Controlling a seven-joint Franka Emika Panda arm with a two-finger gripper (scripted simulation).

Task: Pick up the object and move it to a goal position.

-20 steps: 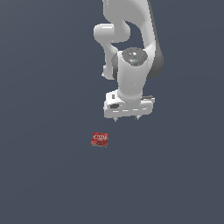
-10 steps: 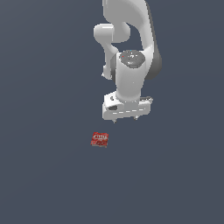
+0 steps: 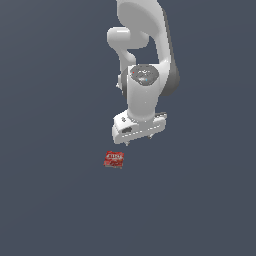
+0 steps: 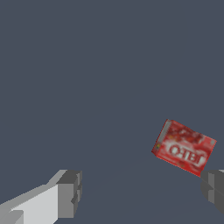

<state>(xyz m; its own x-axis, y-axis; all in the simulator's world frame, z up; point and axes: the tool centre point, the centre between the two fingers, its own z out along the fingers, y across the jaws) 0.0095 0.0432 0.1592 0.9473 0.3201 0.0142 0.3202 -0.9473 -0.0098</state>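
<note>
So over the last second the arm has dropped and drifted toward the exterior view's left, closing in on the object (image 3: 114, 159), which hasn't budged at all; it's sitting in the same spot on the plain grey bench (image 3: 55, 200) as before. That reads to me as the approach phase, nothing picked up yet, so the task is still early on. The pincer (image 3: 139, 143) is open with nothing in it: in the wrist view you can see its two fingers (image 4: 70, 193) spread wide apart with bare floor between them. The object (image 4: 183, 147) is a small flat red box with white lettering, lying flat and turned at a bit of an angle. In the exterior view it's just below the pincer and off toward that view's left, close but not touching. In the wrist view it isn't centred between the fingers; it sits right by one finger, a corner seeming to meet its tip, and well away from the other. My guess is the pincer needs to shift sideways a little more to get the box in the middle, maybe twist to match its angle, then go down. If it descends as is, I'd worry one finger lands on the box or nudges it.
</note>
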